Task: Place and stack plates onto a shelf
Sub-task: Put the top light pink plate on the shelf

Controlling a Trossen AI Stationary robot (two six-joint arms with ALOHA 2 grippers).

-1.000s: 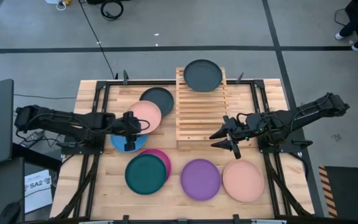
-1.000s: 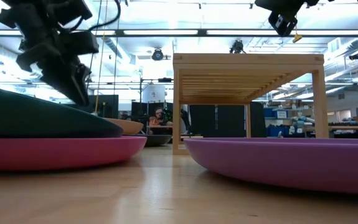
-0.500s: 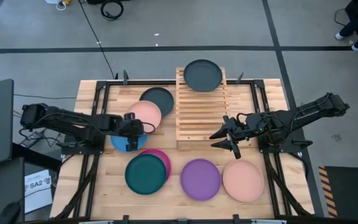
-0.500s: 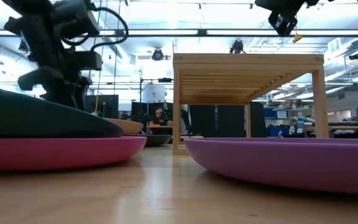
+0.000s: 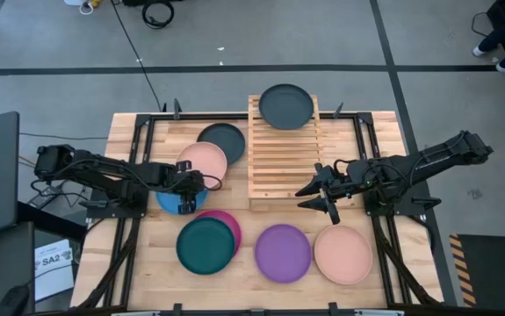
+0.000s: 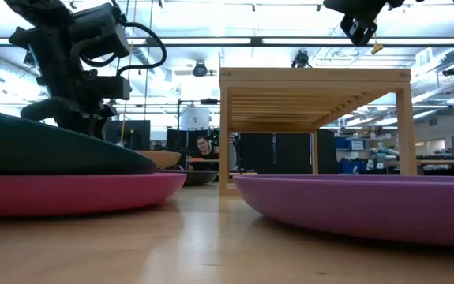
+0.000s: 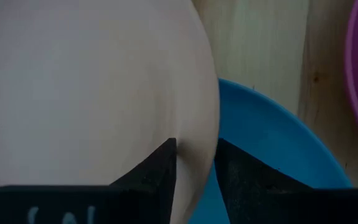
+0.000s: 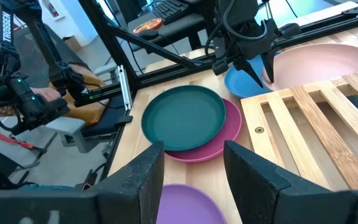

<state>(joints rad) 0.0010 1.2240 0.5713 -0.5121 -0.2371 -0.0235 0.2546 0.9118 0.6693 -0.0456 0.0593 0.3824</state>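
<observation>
My left gripper (image 5: 191, 185) reaches down onto a salmon pink plate (image 5: 204, 161) and is closing on its rim. That plate lies partly over a blue plate (image 5: 175, 203) and a dark grey plate (image 5: 226, 138), left of the wooden shelf (image 5: 283, 162). Another dark grey plate (image 5: 285, 105) sits on the shelf's far end. My right gripper (image 5: 315, 201) hangs open in the air by the shelf's near right corner. In the low view a teal plate (image 6: 45, 150) hides the left fingertips. My left gripper has the salmon pink plate's rim (image 7: 198, 149) on the side over the blue plate, between its two fingers. One finger (image 7: 160, 171) is over the plate's inside and the other (image 7: 238, 174) is outside it, above the blue plate (image 7: 272, 143). The fingers slant down from the table's left.
A teal plate (image 5: 203, 245) lies on a magenta plate (image 5: 229, 221) at the near left. A purple plate (image 5: 283, 253) and a second salmon pink plate (image 5: 342, 254) lie near the front edge. Bare wood shows between the plates and the shelf.
My left gripper has gone down and a little toward the table's right, onto the salmon pink plate's rim, tipping more steeply downward. The plates have kept their places.
</observation>
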